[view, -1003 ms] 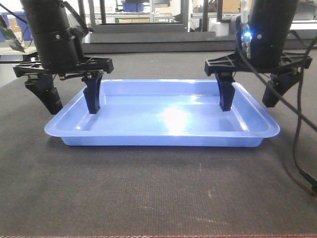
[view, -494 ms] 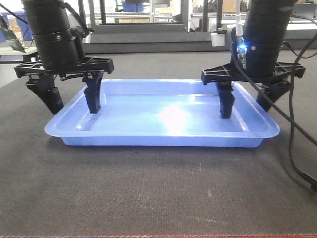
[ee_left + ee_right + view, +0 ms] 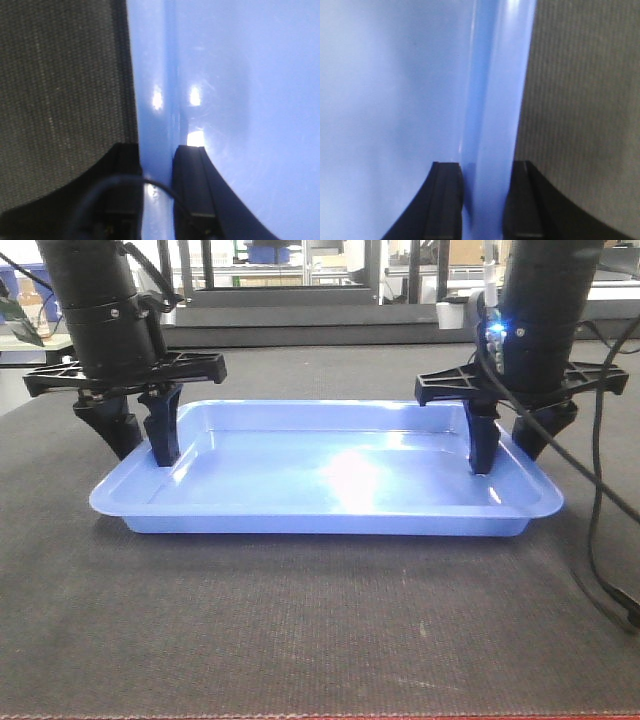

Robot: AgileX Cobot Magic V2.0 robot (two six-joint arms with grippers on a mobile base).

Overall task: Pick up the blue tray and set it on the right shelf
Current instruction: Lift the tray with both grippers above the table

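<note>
Dark mat point(image 3: 300, 630), blue tray point(image 3: 330, 485), grippers point(image 3: 140, 445) point(image 3: 508, 445) clamping sidewalls

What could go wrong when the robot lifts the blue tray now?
The left tool and right tool each pinch only a thin, glossy end wall of the blue tray, so it might slip out. If one arm lifts faster than the other, the tray could tilt and twist loose.
</note>
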